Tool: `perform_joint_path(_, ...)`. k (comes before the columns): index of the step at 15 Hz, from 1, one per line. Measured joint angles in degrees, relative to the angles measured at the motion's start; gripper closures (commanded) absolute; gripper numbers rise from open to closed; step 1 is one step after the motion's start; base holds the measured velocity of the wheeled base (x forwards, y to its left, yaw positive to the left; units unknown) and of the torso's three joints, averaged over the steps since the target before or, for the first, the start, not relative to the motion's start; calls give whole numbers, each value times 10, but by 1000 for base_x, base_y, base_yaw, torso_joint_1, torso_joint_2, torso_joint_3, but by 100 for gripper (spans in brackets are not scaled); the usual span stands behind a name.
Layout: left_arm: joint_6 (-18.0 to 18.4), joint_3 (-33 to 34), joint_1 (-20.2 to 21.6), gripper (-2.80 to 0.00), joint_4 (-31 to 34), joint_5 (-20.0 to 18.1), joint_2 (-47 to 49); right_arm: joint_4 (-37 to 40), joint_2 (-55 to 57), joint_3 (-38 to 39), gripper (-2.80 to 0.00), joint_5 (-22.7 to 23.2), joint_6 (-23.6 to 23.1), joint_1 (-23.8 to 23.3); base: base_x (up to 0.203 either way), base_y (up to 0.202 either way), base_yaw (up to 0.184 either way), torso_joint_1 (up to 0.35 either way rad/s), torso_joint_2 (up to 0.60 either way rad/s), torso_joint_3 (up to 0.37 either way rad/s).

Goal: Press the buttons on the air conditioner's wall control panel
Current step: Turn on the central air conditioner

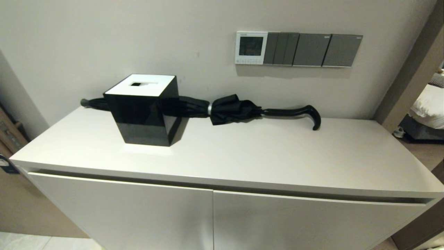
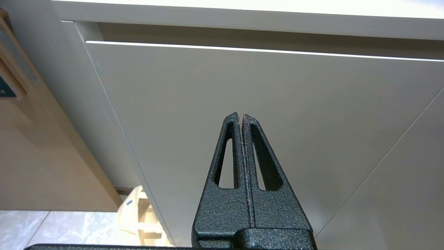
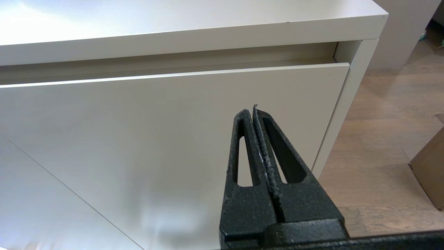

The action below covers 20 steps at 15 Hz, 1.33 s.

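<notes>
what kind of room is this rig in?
Likely a home or hotel-style entry area: a white cabinet against the wall carries a folded umbrella and a black tissue box, a wall control panel sits above, and a bed shows through the doorway.

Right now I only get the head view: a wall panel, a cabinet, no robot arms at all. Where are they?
Observer: Both are low, in front of the cabinet doors. The left gripper points at the left door, below the cabinet top.
Operator: And the other one?
Observer: The right gripper faces the right door, near the cabinet's right end, where wooden floor shows beside it.
Operator: Are the fingers holding anything?
Observer: No. On both, the fingers are pressed together and hold nothing.
Operator: So the panel hasn't been touched?
Observer: Nothing is near it. The air conditioner's wall control panel has a dark screen, and the buttons under it are far above both grippers.
</notes>
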<state>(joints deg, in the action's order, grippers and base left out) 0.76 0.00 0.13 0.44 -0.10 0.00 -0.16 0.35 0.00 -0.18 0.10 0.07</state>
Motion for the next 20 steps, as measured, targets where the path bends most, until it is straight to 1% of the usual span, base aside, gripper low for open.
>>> perform_joint_path(9,0,0,0,0,0,0,0,-3,0,0,0,2,-7,0,0,0,0,0,0,0)
perform_joint_path(11,0,0,0,0,0,0,0,4,0,-15,0,5,-7,0,0,0,0,0,0,0)
perform_joint_path(12,0,0,0,0,0,0,0,22,0,-38,0,7,-7,0,0,0,0,0,0,0)
perform_joint_path(13,0,0,0,0,0,0,0,41,0,-77,0,12,-7,0,0,0,0,0,0,0)
perform_joint_path(16,0,0,0,0,0,0,0,134,17,-196,0,34,-7,1,0,0,0,0,0,0)
perform_joint_path(18,0,0,0,0,0,0,0,134,68,-251,0,39,-6,2,0,0,0,0,0,0)
perform_joint_path(20,0,0,0,0,0,0,0,104,144,-301,0,41,-2,3,0,0,0,0,0,0)
